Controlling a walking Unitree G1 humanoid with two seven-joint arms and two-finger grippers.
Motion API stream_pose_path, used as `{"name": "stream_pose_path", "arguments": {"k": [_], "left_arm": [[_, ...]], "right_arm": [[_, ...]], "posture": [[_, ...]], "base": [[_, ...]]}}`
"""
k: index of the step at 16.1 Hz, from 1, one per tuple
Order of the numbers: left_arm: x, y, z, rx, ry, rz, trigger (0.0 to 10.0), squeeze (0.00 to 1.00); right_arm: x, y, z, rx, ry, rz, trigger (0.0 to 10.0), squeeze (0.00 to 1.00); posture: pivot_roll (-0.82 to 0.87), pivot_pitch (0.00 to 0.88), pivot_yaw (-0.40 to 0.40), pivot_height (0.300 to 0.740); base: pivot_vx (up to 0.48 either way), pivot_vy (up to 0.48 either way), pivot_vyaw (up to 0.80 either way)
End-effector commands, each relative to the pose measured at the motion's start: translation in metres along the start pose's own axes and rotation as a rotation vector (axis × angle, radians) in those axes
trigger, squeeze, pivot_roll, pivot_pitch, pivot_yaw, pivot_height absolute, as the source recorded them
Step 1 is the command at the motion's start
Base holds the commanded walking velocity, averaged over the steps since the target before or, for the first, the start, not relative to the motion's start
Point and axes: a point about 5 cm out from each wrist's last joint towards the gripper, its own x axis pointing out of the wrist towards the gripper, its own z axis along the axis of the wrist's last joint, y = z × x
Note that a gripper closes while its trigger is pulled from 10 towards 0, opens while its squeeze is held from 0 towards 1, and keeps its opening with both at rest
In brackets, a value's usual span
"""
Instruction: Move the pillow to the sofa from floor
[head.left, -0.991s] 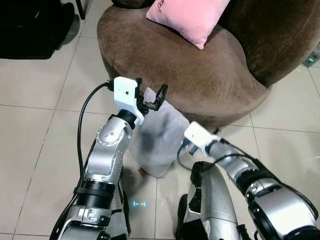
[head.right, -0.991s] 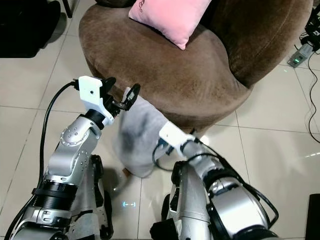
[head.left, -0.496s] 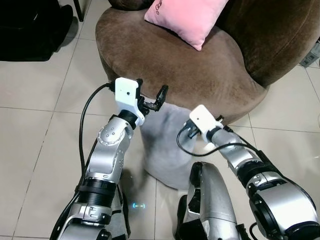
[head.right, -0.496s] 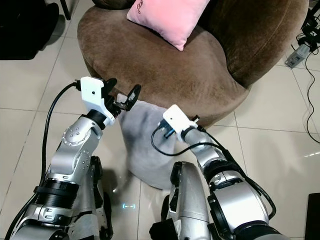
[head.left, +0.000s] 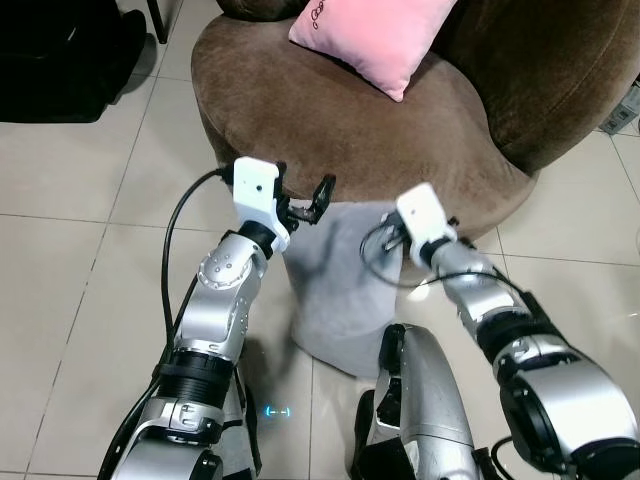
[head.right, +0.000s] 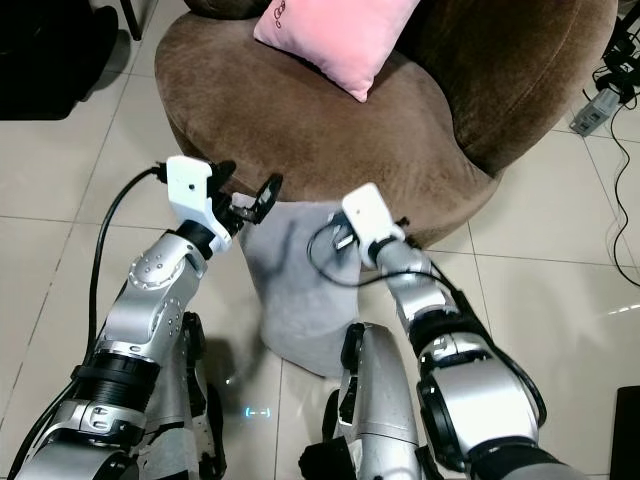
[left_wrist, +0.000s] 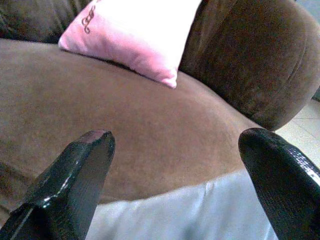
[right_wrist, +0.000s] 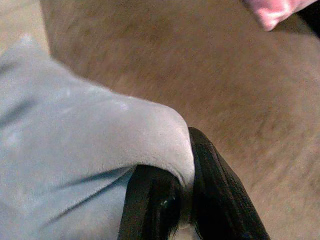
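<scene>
The grey pillow (head.left: 340, 280) hangs against the front of the brown sofa (head.left: 330, 130), its lower end near the tiled floor (head.left: 90, 250). The right gripper (right_wrist: 172, 200) has its fingers pinched on the pillow's top corner. The left gripper (head.left: 305, 200), fingers spread wide, hovers at the pillow's other top corner. A pink cushion (head.left: 375, 35) lies on the seat.

Home: brown sofa (head.left: 400, 130), tiled floor (head.left: 80, 200).

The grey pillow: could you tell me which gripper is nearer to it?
Right. The right gripper is shut on a fold of the grey pillow. The left gripper hangs open just above its top edge, beside the sofa.
</scene>
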Motion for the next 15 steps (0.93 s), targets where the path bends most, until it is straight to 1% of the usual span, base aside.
{"name": "stream_pose_path", "arguments": {"k": [1,3,5,6,8,10,12,13,14,15], "left_arm": [[0.003,-0.003,-0.001,0.006,0.004,-0.013,10.0,0.00],[0.003,-0.001,-0.005,0.009,0.027,-0.002,10.0,0.00],[0.003,0.007,-0.011,-0.022,0.055,0.055,10.0,0.00],[0.003,0.009,-0.011,-0.019,0.055,0.069,10.0,0.00],[0.003,0.009,-0.011,-0.018,0.051,0.066,10.0,0.00],[-0.001,0.011,-0.011,0.002,0.058,0.083,10.0,0.00],[-0.019,0.027,-0.013,-0.072,0.082,0.188,10.0,0.00],[-0.026,0.033,-0.013,-0.124,0.099,0.216,10.0,0.00],[-0.031,0.038,-0.013,-0.150,0.119,0.245,10.0,0.00],[-0.038,0.041,-0.010,-0.190,0.126,0.273,10.0,0.00]], "right_arm": [[0.002,-0.025,0.026,0.046,-0.105,-0.095,0.0,0.00],[0.001,-0.032,0.028,0.066,-0.112,-0.126,0.0,0.00],[0.000,-0.040,0.031,0.081,-0.117,-0.158,0.0,0.00],[-0.002,-0.043,0.030,0.101,-0.117,-0.175,0.0,0.00],[-0.004,-0.042,0.024,0.094,-0.103,-0.182,0.0,0.00],[-0.009,-0.040,0.016,0.101,-0.099,-0.196,0.0,0.00],[-0.020,-0.044,0.009,0.107,-0.109,-0.205,0.0,0.00],[-0.027,-0.046,0.005,0.106,-0.104,-0.207,0.0,0.00],[-0.033,-0.048,0.001,0.113,-0.100,-0.210,0.0,0.00],[-0.044,-0.047,-0.005,0.108,-0.096,-0.203,0.0,0.00]], "posture": [[0.09,0.186,-0.111,0.525],[0.09,0.182,-0.110,0.525],[0.09,0.182,-0.109,0.525],[0.09,0.183,-0.111,0.525],[0.09,0.184,-0.111,0.525],[0.09,0.182,-0.109,0.525],[0.08,0.186,-0.102,0.525],[0.08,0.188,-0.102,0.525],[0.08,0.189,-0.101,0.525],[0.09,0.195,-0.096,0.525]], "base": [[0.000,0.000,0.00],[0.000,0.000,0.00],[0.000,0.000,0.00],[0.000,0.000,0.00],[0.000,0.000,0.00],[0.000,0.000,0.00],[0.000,0.000,0.00],[0.000,0.000,0.00],[0.000,0.000,0.00],[0.000,0.000,0.00]]}}
